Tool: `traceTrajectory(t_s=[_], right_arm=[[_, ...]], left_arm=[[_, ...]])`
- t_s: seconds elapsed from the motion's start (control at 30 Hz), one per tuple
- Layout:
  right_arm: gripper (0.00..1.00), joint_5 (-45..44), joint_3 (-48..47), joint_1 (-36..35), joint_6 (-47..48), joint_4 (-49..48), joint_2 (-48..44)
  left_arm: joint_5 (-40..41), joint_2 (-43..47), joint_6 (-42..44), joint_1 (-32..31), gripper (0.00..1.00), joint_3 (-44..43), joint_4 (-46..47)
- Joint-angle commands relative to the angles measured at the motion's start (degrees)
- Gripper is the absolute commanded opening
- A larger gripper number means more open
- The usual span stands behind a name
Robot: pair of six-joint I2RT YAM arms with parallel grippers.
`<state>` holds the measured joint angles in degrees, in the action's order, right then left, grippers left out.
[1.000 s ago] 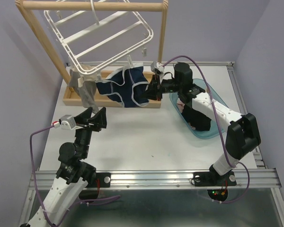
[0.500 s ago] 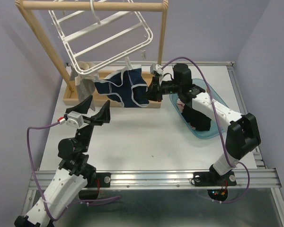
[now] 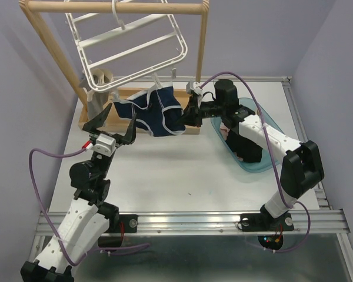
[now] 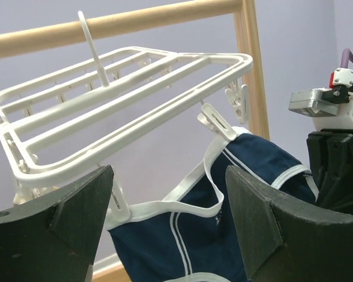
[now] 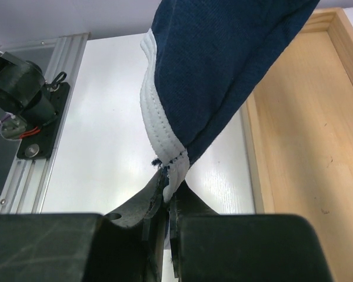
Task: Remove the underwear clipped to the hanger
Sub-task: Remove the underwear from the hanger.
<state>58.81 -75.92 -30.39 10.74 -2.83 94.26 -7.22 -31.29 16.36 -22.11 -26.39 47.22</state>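
Observation:
The white hanger (image 3: 132, 47) hangs tilted from the wooden rail and also shows in the left wrist view (image 4: 123, 88). Navy underwear with white trim (image 3: 153, 111) is clipped to its near rim by two clips (image 4: 215, 120). My right gripper (image 3: 187, 114) is shut on the navy underwear's white-trimmed edge (image 5: 165, 141), with the cloth pinched between the jaws (image 5: 169, 197). My left gripper (image 3: 113, 122) is open and empty, raised just in front of and below the navy underwear (image 4: 223, 235). A grey and cream garment (image 3: 100, 91) hangs at the hanger's left corner.
The wooden rail stand (image 3: 112, 7) has slanted legs and a tray base (image 3: 191, 128) at the back. A clear blue tub (image 3: 265, 126) on the right holds dark and pink garments under my right arm. Metal rails edge the table at the front and right.
My left arm has risen towards the navy underwear. The hanger has swung and tilted. My right gripper has kept its hold on the navy underwear.

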Motion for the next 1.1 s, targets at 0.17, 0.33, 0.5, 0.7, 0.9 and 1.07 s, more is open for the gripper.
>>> traceTrajectory(t_s=[0.17,0.33,0.5,0.7,0.9,1.07], right_arm=[[0.03,-1.50,-1.60,1.74,2.27,1.69,-1.97],[0.03,-0.28,-2.13,3.23,2.97,2.04,-2.24],[0.04,3.15,-2.65,5.34,3.85,2.39,-2.15],[0.04,5.35,-3.09,5.96,4.99,2.65,-1.45],[0.04,6.14,-3.71,5.96,5.08,2.65,-1.01],[0.04,6.85,-4.06,5.96,4.99,2.65,-1.18]], left_arm=[[-14.74,-5.27,-6.95,13.31,0.83,-1.30,10.77],[-21.50,-9.49,-11.78,19.37,0.82,-0.85,17.28],[-31.87,-13.35,-19.59,25.09,0.80,-3.22,20.54],[-40.23,-17.31,-22.25,26.50,0.79,-7.17,19.67],[-45.68,-21.71,-24.36,26.50,0.79,-12.19,18.17],[-46.13,-24.25,-23.39,26.59,0.79,-14.74,15.53]])
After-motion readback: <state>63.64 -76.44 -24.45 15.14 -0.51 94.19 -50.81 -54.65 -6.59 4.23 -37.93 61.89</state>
